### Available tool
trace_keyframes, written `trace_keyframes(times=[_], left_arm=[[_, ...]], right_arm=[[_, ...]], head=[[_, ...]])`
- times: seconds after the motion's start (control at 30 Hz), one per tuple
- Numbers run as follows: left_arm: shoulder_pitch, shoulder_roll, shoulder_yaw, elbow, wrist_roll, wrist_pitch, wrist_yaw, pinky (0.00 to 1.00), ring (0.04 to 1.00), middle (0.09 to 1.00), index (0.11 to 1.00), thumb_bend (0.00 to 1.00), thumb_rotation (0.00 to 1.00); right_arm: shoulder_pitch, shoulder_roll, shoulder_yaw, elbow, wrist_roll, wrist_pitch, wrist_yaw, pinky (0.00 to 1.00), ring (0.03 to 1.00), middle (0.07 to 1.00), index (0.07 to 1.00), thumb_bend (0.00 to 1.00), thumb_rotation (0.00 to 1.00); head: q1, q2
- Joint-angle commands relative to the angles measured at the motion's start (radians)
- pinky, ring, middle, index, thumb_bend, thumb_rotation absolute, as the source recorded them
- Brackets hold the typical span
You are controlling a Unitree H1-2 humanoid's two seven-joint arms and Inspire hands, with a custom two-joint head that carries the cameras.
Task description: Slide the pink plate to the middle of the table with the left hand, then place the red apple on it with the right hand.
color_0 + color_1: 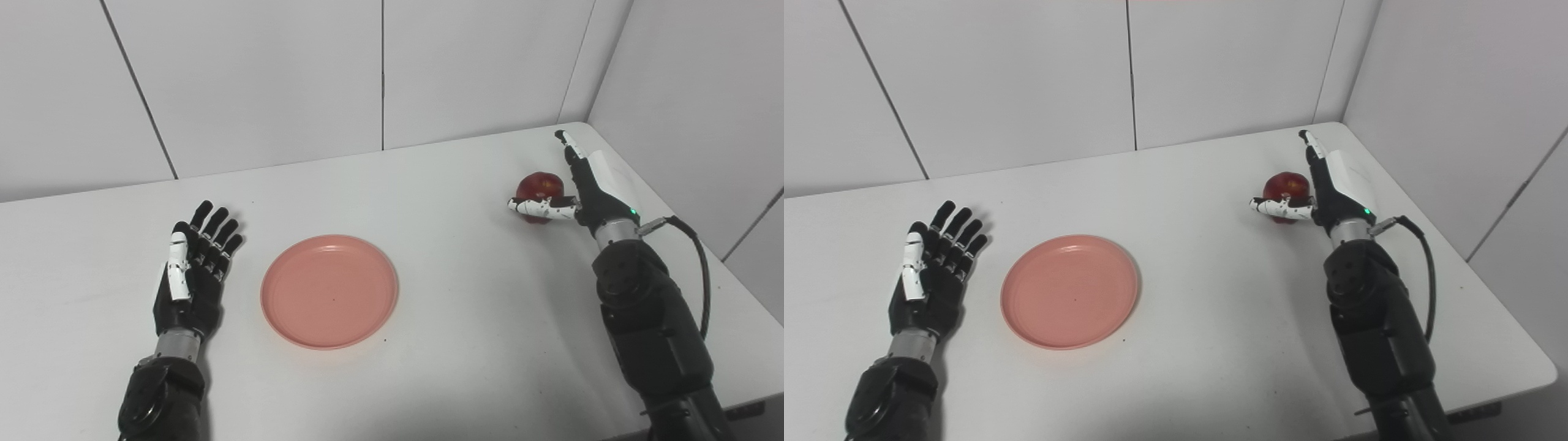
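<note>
plate [329,291], pink, lies flat on white table [465,294], roughly mid, a bit left of centre. left hand [193,269] rests just beside it w/ fingers spread, holding nothing, not touching the rim. red apple [539,187] sits far right near back corner; right hand [582,190] is at it, released, thumb across the front, fingers straight up beside it, no grasp

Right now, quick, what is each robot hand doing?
Left robot hand: open, holding nothing, lying beside the plate.
Right robot hand: open, at the apple, not closed on it.
</note>
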Motion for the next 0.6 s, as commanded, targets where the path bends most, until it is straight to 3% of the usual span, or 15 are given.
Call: trace_keyframes(times=[0.0, 0.57], left_arm=[[0.044, 0.003, 0.001, 0.024, -0.004, 0.008, -0.006, 0.91, 0.900, 0.908, 0.893, 0.35, 1.00], [0.046, 0.003, 0.003, 0.023, -0.006, 0.015, -0.004, 0.91, 0.900, 0.909, 0.896, 0.35, 1.00]], right_arm=[[-0.046, -0.022, -0.001, 0.001, 0.014, -0.008, -0.025, 0.76, 0.886, 0.947, 0.941, 1.00, 0.39], [-0.071, -0.052, 0.024, 0.092, 0.034, -0.005, -0.067, 0.78, 0.894, 0.949, 0.947, 1.00, 0.38]], head=[[0.000, -0.001], [0.001, 0.002]])
